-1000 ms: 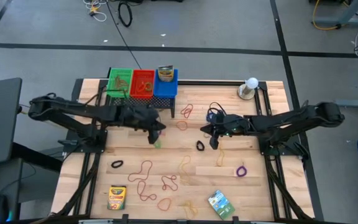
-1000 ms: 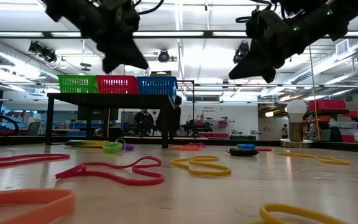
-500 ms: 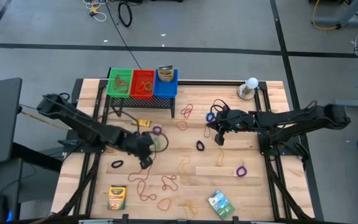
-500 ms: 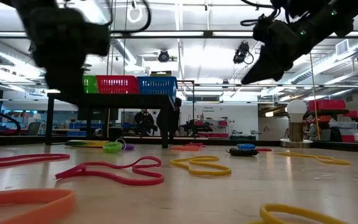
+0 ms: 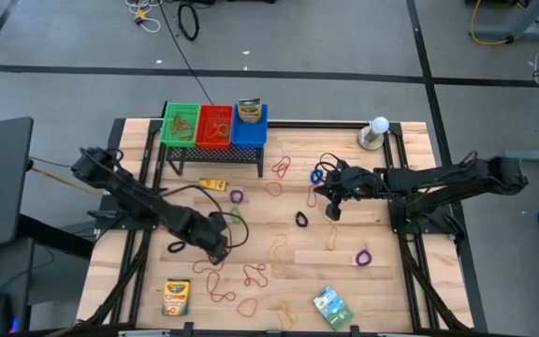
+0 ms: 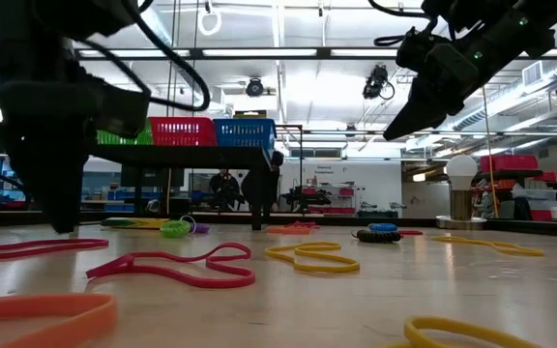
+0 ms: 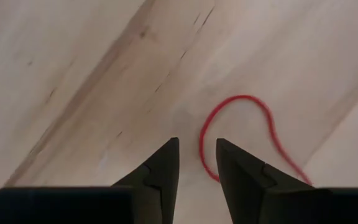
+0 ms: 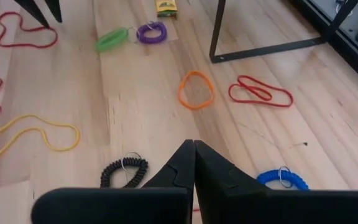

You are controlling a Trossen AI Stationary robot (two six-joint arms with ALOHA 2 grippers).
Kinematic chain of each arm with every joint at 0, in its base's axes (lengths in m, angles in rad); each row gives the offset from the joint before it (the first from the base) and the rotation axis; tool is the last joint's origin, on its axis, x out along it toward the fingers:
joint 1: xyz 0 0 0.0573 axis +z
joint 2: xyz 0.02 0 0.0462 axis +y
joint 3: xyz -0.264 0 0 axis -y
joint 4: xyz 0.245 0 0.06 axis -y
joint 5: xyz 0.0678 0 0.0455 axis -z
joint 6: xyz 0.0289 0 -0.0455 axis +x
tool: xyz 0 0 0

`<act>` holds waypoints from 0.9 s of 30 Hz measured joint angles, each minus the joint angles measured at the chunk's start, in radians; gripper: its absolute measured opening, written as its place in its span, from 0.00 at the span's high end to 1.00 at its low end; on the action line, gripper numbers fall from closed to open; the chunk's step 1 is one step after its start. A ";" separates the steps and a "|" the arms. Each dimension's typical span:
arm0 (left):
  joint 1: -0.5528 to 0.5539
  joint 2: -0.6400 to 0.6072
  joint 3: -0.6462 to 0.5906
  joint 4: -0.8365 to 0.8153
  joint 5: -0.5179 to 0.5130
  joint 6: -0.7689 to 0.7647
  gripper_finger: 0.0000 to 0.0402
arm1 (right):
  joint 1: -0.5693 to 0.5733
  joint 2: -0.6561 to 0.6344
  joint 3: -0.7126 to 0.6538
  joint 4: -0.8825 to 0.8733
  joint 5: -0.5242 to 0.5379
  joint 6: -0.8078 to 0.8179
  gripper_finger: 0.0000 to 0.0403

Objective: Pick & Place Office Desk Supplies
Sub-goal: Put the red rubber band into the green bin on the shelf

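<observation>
1. Overhead, left hand [image 5: 217, 251] low over the tabletop [image 5: 382, 271], near its front left, just above a red rubber-band loop [image 5: 216, 261]; a black loop [image 5: 175, 247] just to its left. Right hand [image 5: 331, 212] raised right of centre, above a black coiled loop [image 5: 301, 219]. Crayon box [image 5: 176, 297] at the front left, green printed packet [image 5: 331, 306] at the front right, more loops strewn between; another crayon box [image 5: 212, 184] lying by the rack [image 5: 215, 150] with its green, red and blue bins.
2. Level with the tabletop, left hand [image 6: 64, 227] down close to the wood, state not readable here. Right hand [image 6: 392, 132] well up in the air, closed. Red loop [image 6: 174, 266] and yellow loop [image 6: 312, 257] in the foreground.
3. From the left wrist, left hand [image 7: 197, 155] parted by a narrow gap, holding nothing, tips just beside a red loop [image 7: 238, 140].
4. From the right wrist, right hand [image 8: 194, 152] closed tight and empty. Below it a black coiled loop [image 8: 123, 171] and a blue one [image 8: 282, 179]; farther off an orange loop [image 8: 196, 89], green loop [image 8: 111, 40] and purple loop [image 8: 151, 32].
</observation>
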 joint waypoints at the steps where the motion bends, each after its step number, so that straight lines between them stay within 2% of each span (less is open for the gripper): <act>1: 0.000 0.011 0.000 0.002 0.001 0.002 0.71 | 0.000 0.000 0.000 0.000 0.000 0.000 0.98; 8: -0.001 0.061 0.004 0.017 -0.008 0.007 0.74 | 0.000 0.000 0.000 -0.011 0.000 0.000 0.98; 12: -0.001 0.063 0.003 0.010 -0.019 0.009 0.83 | 0.000 0.000 0.000 -0.010 0.000 0.001 0.98; 17: 0.007 0.056 0.013 0.009 0.020 0.050 0.97 | -0.001 0.000 0.000 -0.009 0.000 0.001 0.98; 27: 0.036 -0.043 0.096 -0.055 -0.052 0.199 0.99 | -0.001 0.000 0.000 -0.006 0.027 0.025 0.98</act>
